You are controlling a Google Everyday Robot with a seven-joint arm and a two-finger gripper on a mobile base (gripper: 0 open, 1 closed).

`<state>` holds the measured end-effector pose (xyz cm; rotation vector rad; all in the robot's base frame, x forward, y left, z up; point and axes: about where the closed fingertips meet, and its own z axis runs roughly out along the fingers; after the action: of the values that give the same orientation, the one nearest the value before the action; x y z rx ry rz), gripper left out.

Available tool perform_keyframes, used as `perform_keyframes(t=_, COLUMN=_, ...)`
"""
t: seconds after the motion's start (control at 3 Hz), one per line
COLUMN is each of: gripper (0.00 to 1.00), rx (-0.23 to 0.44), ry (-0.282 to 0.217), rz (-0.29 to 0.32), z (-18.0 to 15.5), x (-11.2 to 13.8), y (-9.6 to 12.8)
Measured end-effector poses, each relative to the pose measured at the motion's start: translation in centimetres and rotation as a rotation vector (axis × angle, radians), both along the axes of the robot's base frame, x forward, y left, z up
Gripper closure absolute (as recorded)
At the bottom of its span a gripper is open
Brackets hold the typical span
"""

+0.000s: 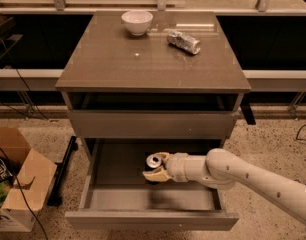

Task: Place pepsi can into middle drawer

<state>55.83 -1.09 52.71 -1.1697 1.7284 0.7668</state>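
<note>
The middle drawer (152, 219) is pulled out below the cabinet top, and its grey floor shows. My gripper (158, 166) reaches into it from the right on a white arm. It is shut on the pepsi can (154, 160), which stands upright with its silver top showing. The can's dark body is mostly hidden by the fingers (154, 174). The can is low inside the drawer, near the middle. I cannot tell whether it touches the floor.
A white bowl (136, 21) and a silver can lying on its side (183, 41) sit on the cabinet top (143, 64). An open cardboard box (18, 186) stands on the floor at left. A black bar (63, 171) lies beside the drawer.
</note>
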Motion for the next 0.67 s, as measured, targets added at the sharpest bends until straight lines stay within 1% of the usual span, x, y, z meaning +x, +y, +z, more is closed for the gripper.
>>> perform_keyframes(t=0.33, gripper=1.00, rx=-0.016, ry=-0.017, rz=-0.005, z=-3.0, x=0.3, y=0.8)
perform_keyframes(t=0.67, gripper=1.00, rx=-0.057, ry=-0.014, rz=-0.020, z=-6.0, x=-0.2, y=1.3)
